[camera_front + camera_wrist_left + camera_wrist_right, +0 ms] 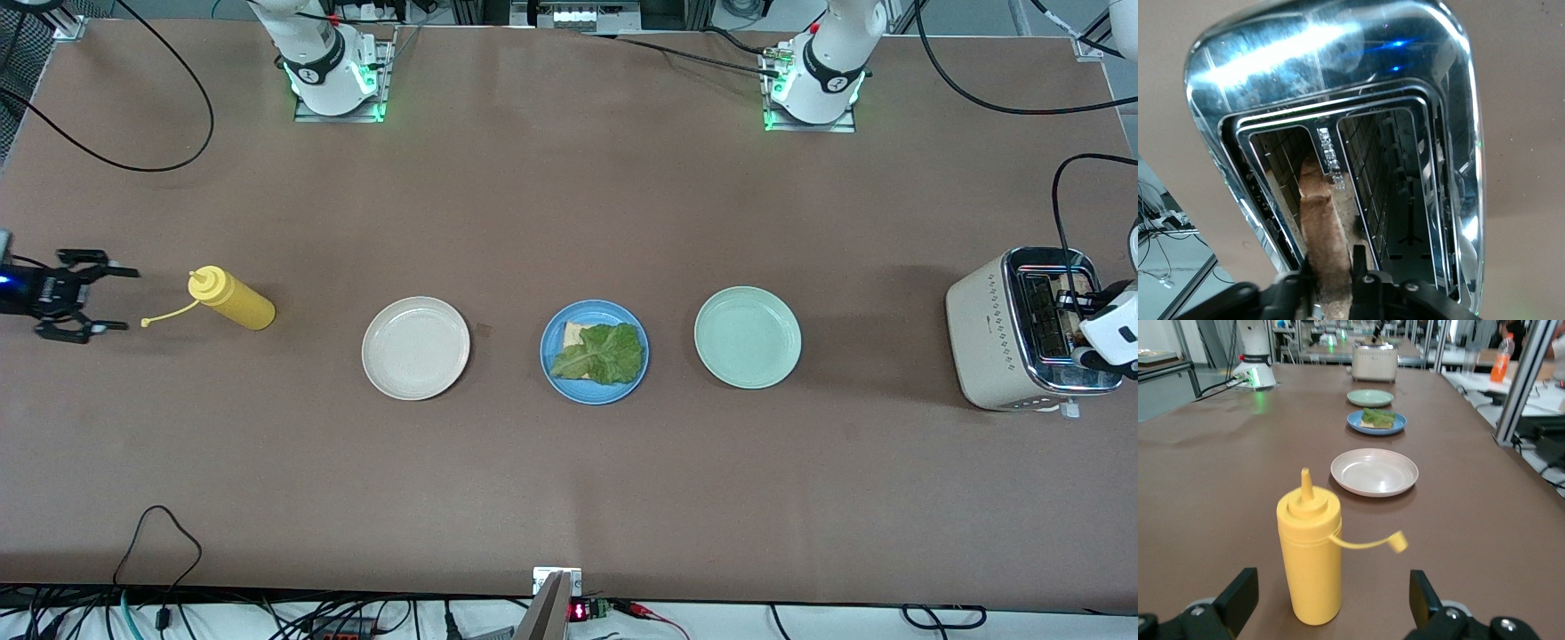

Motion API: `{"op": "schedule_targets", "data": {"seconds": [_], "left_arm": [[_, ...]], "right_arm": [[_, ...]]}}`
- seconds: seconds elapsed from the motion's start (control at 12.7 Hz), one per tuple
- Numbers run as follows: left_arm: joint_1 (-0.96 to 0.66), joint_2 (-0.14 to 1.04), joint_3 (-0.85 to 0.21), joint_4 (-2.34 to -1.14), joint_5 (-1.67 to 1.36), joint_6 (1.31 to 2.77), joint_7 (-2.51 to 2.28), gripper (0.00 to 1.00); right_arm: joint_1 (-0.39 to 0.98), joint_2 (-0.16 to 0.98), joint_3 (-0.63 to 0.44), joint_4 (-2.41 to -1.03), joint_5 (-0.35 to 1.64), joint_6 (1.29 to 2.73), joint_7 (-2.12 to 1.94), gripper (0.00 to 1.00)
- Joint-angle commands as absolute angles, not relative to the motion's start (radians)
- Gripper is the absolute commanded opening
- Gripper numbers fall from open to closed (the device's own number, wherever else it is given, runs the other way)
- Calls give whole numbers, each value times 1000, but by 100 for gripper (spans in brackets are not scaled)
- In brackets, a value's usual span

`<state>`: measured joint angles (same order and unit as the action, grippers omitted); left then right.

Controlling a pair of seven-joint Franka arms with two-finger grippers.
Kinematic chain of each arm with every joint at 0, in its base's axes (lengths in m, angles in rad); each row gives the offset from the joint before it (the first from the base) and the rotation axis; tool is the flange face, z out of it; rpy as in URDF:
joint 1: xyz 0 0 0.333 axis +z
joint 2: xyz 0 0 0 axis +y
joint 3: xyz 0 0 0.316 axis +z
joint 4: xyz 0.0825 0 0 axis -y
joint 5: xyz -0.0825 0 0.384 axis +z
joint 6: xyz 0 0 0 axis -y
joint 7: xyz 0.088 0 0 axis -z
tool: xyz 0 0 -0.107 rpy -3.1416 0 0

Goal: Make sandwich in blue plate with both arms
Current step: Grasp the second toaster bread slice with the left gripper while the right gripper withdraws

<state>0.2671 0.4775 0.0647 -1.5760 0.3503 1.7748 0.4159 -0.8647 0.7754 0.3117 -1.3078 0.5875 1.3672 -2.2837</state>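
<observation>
The blue plate [622, 391] sits mid-table between two other plates and holds one bread slice [573, 336] with a green lettuce leaf [605, 354] on top. It also shows in the right wrist view [1397, 425]. My left gripper [1074, 311] is down in a slot of the toaster [987, 329] at the left arm's end. In the left wrist view the left gripper [1331, 270] is closing on a second bread slice [1319, 207] standing in the slot. My right gripper [124, 299] is open and empty beside a yellow squeeze bottle [233, 300]; in its wrist view [1331, 600] the bottle [1310, 557] stands just ahead of the fingers.
An empty beige plate [415, 348] lies between the bottle and the blue plate. An empty pale green plate [748, 337] lies between the blue plate and the toaster. The bottle's cap hangs open on its tether [147, 322]. Cables trail along the table edges.
</observation>
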Motion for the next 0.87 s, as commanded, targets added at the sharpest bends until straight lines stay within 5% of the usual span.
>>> {"op": "schedule_targets", "data": {"seconds": [0.0, 0.32, 0.55, 0.79], "left_arm": [[273, 474, 51, -1539, 353, 1718, 445, 1], [265, 422, 25, -1413, 351, 1487, 456, 1], [255, 419, -116, -1252, 351, 1257, 442, 1], [158, 419, -317, -1227, 354, 1134, 430, 1]], "right_arm": [[-818, 590, 313, -1312, 506, 1355, -2072, 100], [-674, 384, 310, -1325, 491, 1382, -1704, 100], [-470, 220, 307, -1351, 348, 1491, -1299, 100], [-223, 77, 279, -1420, 93, 1534, -850, 100]]}}
